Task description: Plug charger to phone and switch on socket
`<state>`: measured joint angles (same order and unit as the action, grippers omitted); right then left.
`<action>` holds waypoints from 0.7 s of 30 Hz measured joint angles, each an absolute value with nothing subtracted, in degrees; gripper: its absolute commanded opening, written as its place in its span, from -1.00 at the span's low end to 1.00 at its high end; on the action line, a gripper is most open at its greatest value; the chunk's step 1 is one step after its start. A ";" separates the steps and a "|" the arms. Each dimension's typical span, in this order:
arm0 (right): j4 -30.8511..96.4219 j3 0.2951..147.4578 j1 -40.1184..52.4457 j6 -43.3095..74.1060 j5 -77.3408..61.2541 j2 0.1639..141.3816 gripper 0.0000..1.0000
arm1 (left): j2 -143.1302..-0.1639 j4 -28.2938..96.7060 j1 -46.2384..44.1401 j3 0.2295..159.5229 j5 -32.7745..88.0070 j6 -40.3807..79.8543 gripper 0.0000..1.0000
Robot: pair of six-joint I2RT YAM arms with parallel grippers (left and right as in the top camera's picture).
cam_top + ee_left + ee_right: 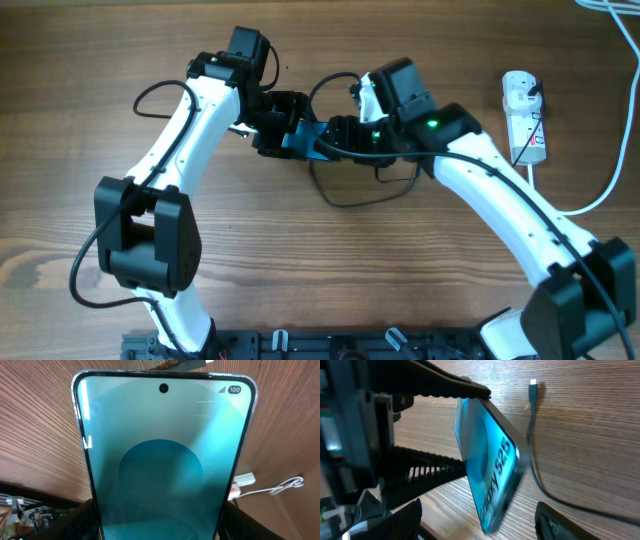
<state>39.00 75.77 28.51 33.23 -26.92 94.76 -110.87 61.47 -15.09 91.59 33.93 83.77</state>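
My left gripper (290, 130) is shut on the phone (306, 140), holding it tilted above the table. In the left wrist view the teal screen (162, 460) fills the frame, with its lower end clamped between the fingers (160, 525). In the right wrist view the phone (487, 467) shows "Galaxy S25". My right gripper (477, 517) is open, its fingers on either side of the phone's lower end without touching it. The charger, a thin black cable (355, 198), lies looped on the table, and its plug tip (533, 383) lies free. The socket (522, 115) lies at the far right.
The socket's thick white cord (615, 180) curves along the right edge of the wooden table (80, 150). The socket (243, 481) and the cord (285, 485) also show in the left wrist view. Both arms meet at the table's middle rear.
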 measured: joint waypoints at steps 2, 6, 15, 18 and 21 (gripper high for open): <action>37.19 75.77 28.91 33.23 -26.92 96.47 0.33 | -110.87 61.47 -15.09 91.59 33.95 83.92 -0.92; 34.17 75.70 28.95 34.04 -26.92 98.85 0.22 | -110.87 61.49 -15.09 91.59 33.95 83.92 -0.92; 28.84 75.64 30.39 36.14 -26.85 100.71 -0.06 | -110.85 61.54 -15.05 91.59 33.95 83.92 -0.92; 28.42 75.50 30.41 36.86 -26.72 100.73 -0.17 | -110.72 61.49 -15.05 91.59 33.95 83.92 -0.92; 28.36 75.50 30.39 37.76 -26.50 100.73 -0.41 | -110.67 61.52 -15.05 91.59 33.95 83.92 -0.92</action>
<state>28.36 75.50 30.39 37.76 -26.50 100.73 -110.67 61.52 -15.05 91.59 33.95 83.92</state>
